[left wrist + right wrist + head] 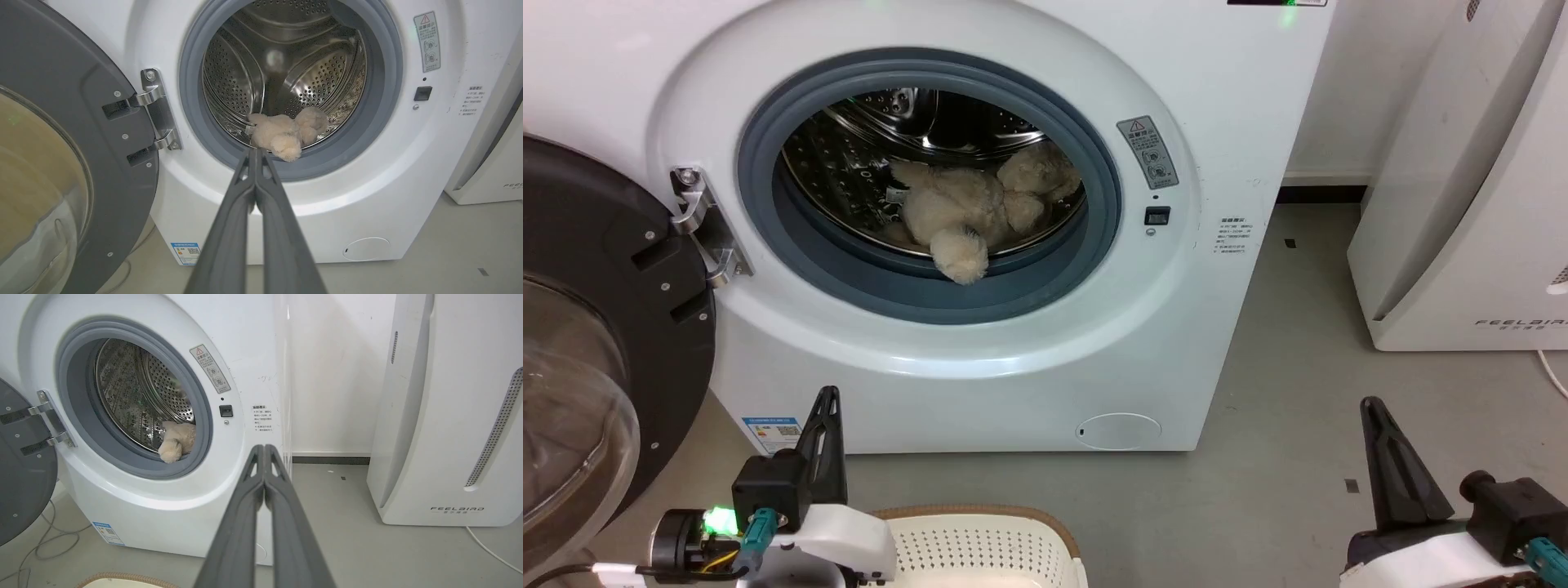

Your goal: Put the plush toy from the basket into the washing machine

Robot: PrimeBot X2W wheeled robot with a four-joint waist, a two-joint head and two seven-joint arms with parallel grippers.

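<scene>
The left pincer (255, 152) has its two dark fingers pressed together along their length, with nothing between them. It touches nothing and hangs in the air in front of the washing machine (1176, 327), low and toward its hinge side. The right pincer (264, 447) is likewise pressed together and empty, in front of the washing machine's right corner, over the floor (1298, 367).

The plush toy (964, 212) lies inside the washing machine, on the bottom of the steel drum (314, 77), close to the opening. Its cream fur is shaggy, and its body is bunched into rounded lumps. One fluffy limb hangs forward over the drum's lip onto the grey seal (768, 155). The door (596, 327) stands swung wide open on the washing machine's left. The basket (980, 547) sits on the floor in front of the washing machine.
</scene>
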